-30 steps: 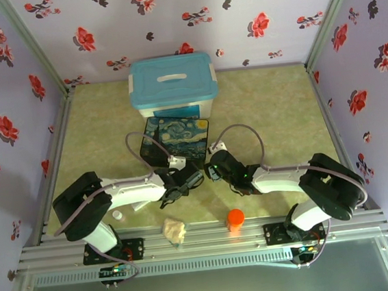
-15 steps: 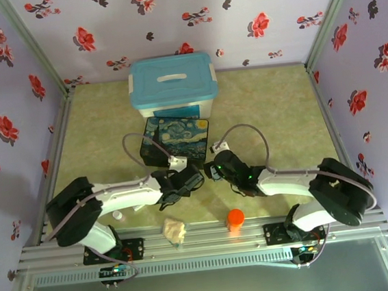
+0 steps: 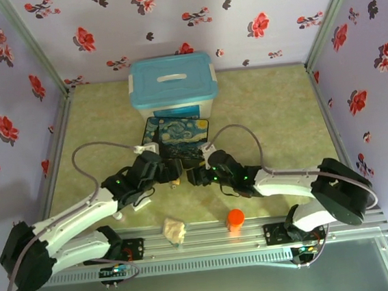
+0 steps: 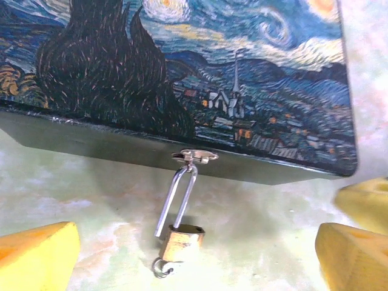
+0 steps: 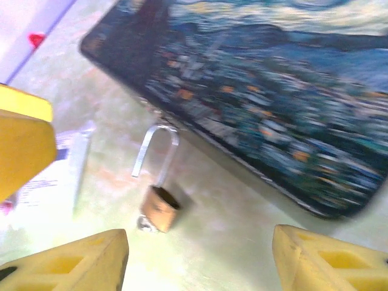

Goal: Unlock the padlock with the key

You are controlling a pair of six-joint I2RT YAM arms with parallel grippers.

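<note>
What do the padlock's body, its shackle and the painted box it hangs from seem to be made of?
Padlock body: probably brass, by its dull golden sheen.
Shackle: silvery metal, perhaps steel, thin with bright glints.
Painted box: uncertain, maybe wood or tin; glossy printed night-sky lid, dark plain sides.

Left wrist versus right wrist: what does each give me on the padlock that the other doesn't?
Left wrist: sharp, the padlock shackle threaded through the clasp of the painted box, a small metal ring at the lock's base. Right wrist: blurred, a white slip left of the lock. Both: the padlock lying before the box, with left gripper and right gripper open.
</note>
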